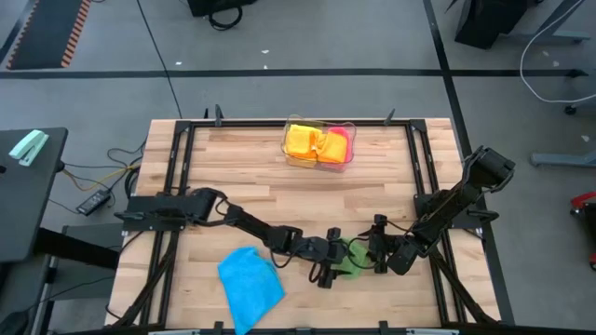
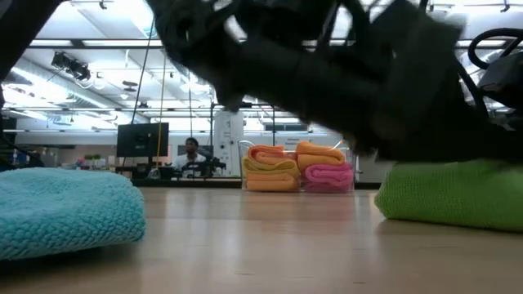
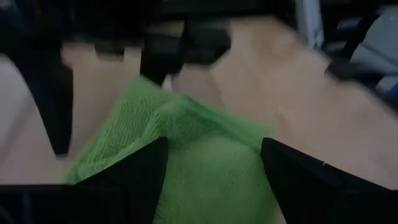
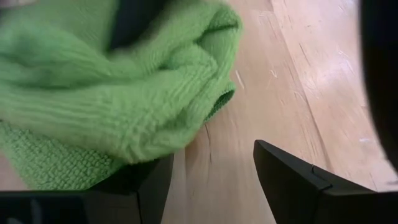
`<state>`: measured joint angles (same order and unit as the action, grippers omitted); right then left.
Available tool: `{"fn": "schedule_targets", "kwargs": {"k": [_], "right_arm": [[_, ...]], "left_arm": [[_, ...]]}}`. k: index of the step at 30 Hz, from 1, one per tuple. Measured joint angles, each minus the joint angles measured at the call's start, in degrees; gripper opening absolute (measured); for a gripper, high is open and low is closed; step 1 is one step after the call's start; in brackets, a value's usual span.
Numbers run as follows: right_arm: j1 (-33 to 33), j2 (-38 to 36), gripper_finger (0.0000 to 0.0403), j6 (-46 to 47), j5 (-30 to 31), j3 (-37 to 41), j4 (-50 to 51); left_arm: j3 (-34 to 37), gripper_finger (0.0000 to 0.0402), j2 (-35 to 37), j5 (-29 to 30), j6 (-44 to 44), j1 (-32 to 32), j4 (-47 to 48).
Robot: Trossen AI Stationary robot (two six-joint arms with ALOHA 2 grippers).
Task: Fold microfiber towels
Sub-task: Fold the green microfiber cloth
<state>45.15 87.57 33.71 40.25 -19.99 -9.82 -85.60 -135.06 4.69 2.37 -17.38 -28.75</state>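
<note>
No text, label, brand, number or sign can be read in any view.

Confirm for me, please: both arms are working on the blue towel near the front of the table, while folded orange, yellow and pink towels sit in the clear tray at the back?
Not quite: the towel both arms are working on is green, not blue. The high view shows the left gripper and right gripper meeting over it. The blue towel lies untouched beside them. The clear tray at the back does hold folded orange, yellow and pink towels.
</note>
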Motion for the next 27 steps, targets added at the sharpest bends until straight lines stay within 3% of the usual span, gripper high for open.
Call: {"fn": "schedule_targets", "kwargs": {"k": [16, 27], "right_arm": [[0.19, -0.08, 0.0233, -0.65, -0.07, -0.16, 0.64], [1.04, -2.95, 0.0233, 5.82, -3.93, -12.76, 32.77]], "left_arm": [[-0.87, 0.0263, 0.23, 0.00, -1.73, -0.27, 1.06], [-0.81, 0.0258, 2.68, 0.02, -3.56, -0.44, 4.78]]}}
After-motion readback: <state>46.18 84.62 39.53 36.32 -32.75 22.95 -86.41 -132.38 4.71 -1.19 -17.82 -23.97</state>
